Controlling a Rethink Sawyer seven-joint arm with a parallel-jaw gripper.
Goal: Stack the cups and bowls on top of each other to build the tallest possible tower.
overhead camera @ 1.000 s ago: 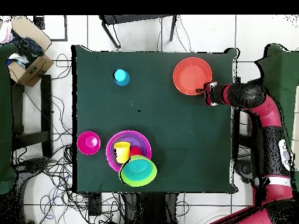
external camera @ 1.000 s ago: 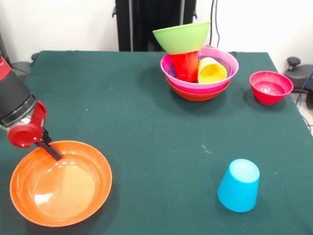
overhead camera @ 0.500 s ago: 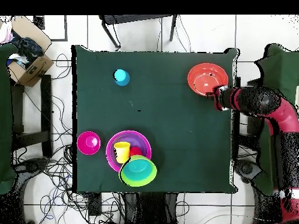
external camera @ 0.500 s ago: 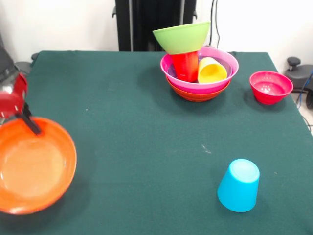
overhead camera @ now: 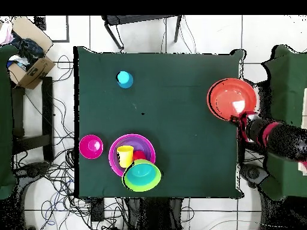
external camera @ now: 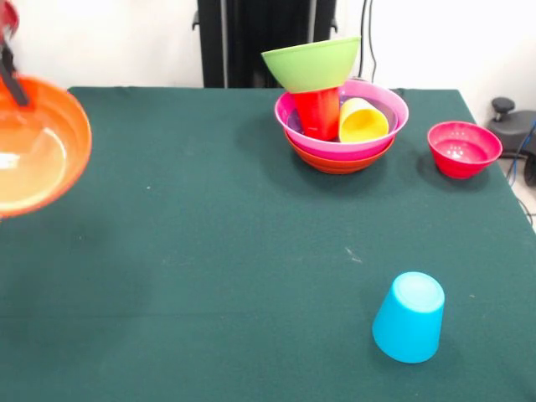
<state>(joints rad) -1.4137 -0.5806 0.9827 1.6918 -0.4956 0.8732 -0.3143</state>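
Here the gripper (overhead camera: 240,118) is clamped on the orange bowl's (external camera: 33,155) rim, holding it above the table's (external camera: 251,234) edge.

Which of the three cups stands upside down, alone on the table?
The light blue cup: it stands inverted on the green table, apart from everything. The red cup and yellow cup sit inside the magenta bowl.

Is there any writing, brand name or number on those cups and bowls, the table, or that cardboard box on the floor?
None can be read.
The cups and bowls, like the light blue cup and the orange bowl held up by the gripper, are plain.
The cardboard box shows no legible print.
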